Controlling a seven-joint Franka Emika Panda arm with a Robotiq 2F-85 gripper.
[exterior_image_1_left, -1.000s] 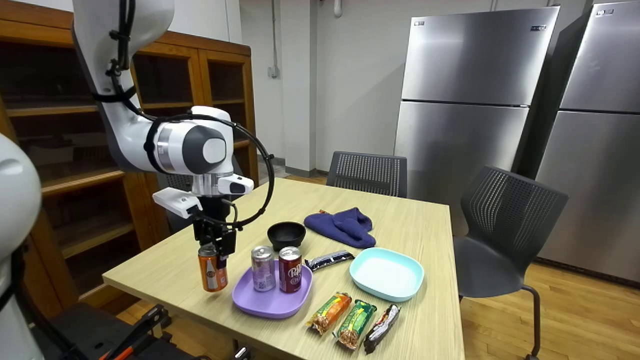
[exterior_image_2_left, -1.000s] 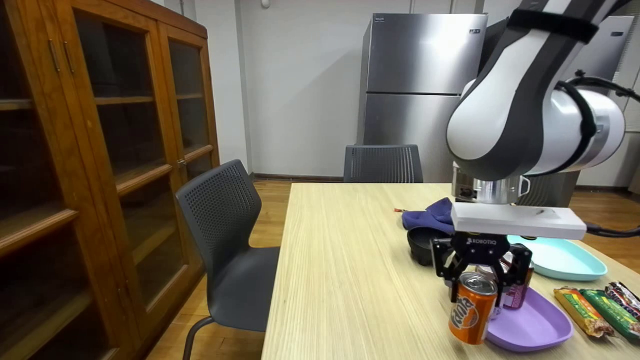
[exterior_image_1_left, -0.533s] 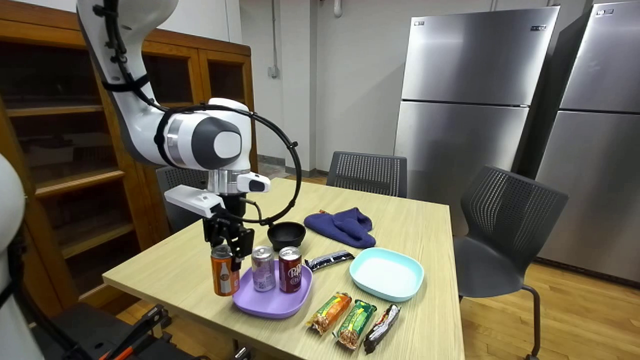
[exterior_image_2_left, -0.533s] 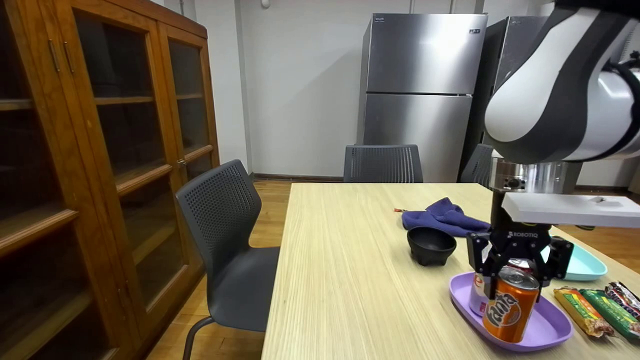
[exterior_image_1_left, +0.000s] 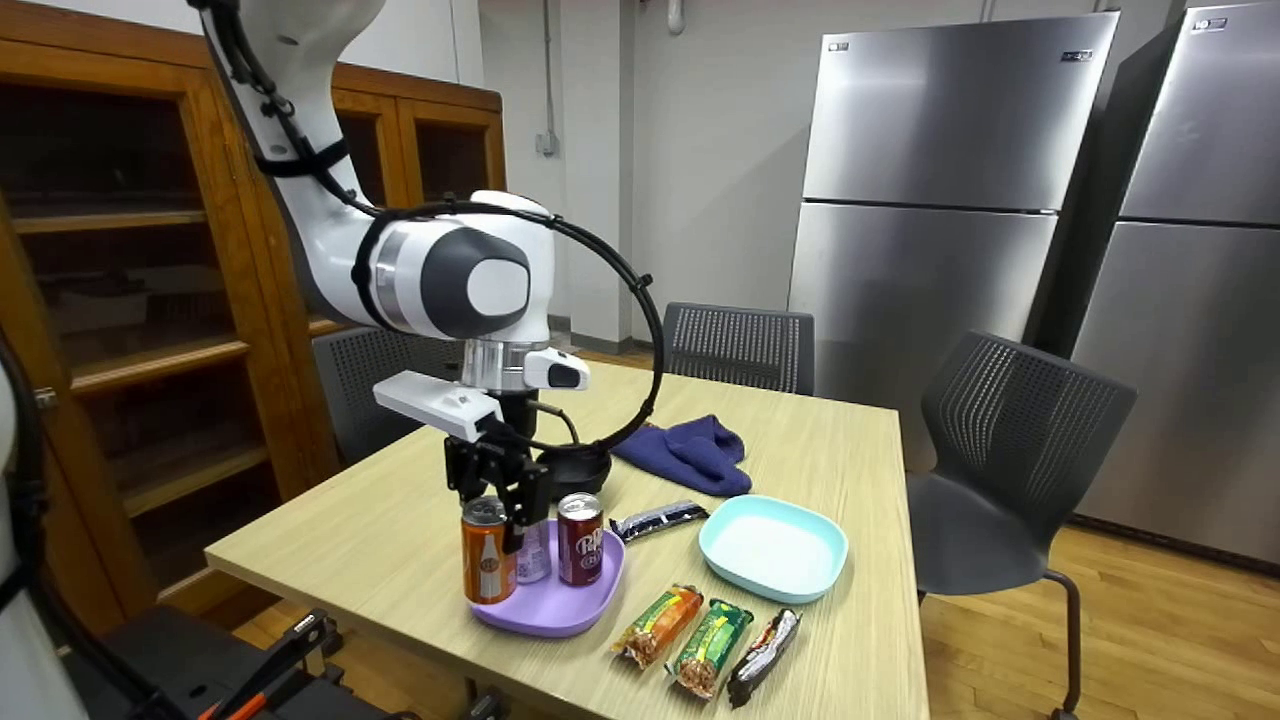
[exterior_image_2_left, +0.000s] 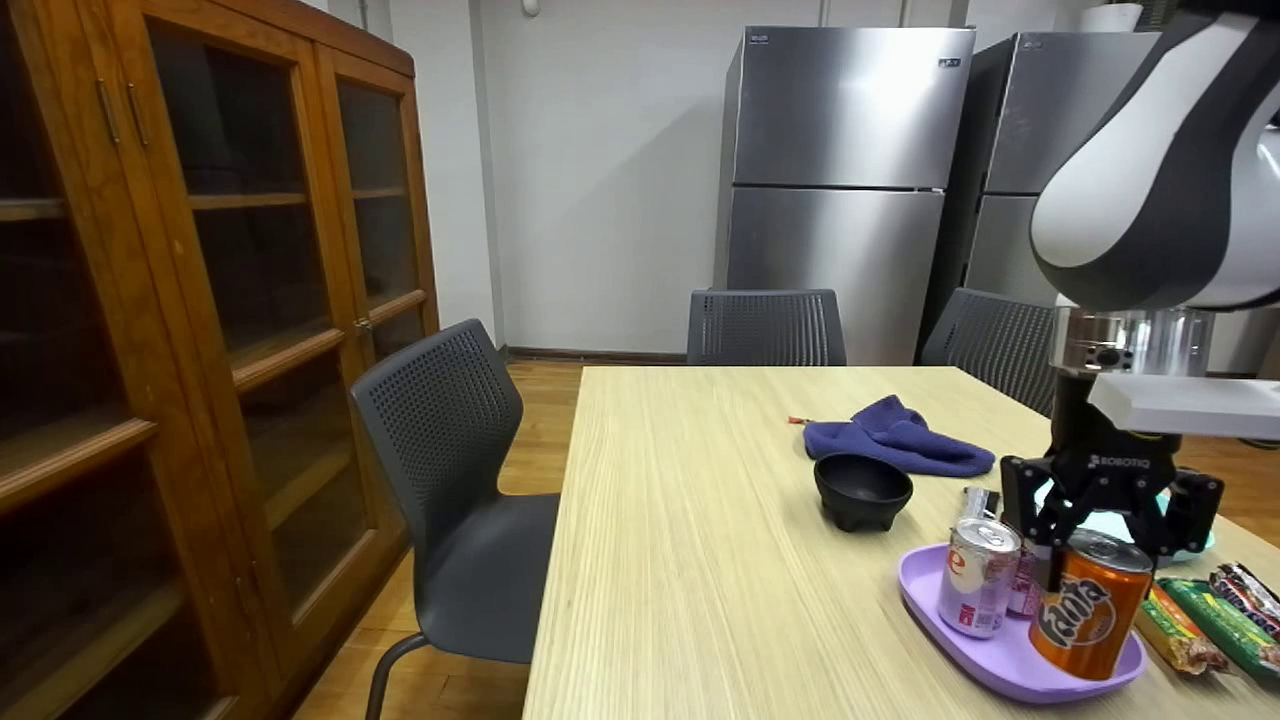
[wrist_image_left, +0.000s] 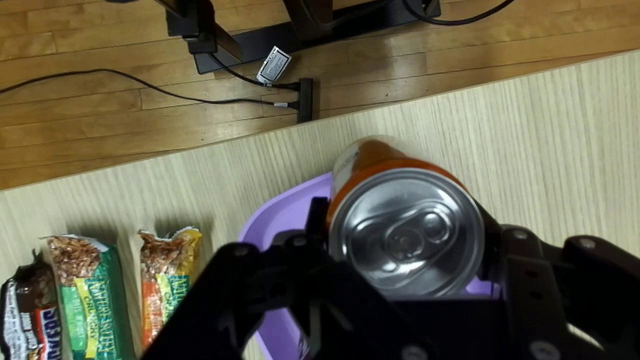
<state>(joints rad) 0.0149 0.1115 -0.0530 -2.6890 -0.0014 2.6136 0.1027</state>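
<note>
My gripper (exterior_image_2_left: 1098, 570) is shut on an orange Fanta can (exterior_image_2_left: 1088, 622), one finger on each side. The can also shows in an exterior view (exterior_image_1_left: 488, 565) and, lid up, in the wrist view (wrist_image_left: 406, 232). It is nearly upright over the near part of the purple tray (exterior_image_1_left: 545, 622); I cannot tell whether its base touches the tray. A light pink-purple can (exterior_image_2_left: 978, 585) and a dark red Dr Pepper can (exterior_image_1_left: 580, 545) stand on the tray beside it. The Dr Pepper can is mostly hidden behind the gripper in an exterior view.
Beside the tray lie an orange bar (exterior_image_1_left: 660, 625), a green bar (exterior_image_1_left: 712, 645) and a dark bar (exterior_image_1_left: 765, 658). A light-blue tray (exterior_image_1_left: 775, 550), black wrapper (exterior_image_1_left: 660, 520), black bowl (exterior_image_2_left: 862, 492) and blue cloth (exterior_image_2_left: 890, 440) are farther back. Chairs surround the table.
My gripper has carried the Fanta can rightward in both exterior views, from beside the purple tray to over it. The pink-purple can is now partly hidden behind it in an exterior view.
</note>
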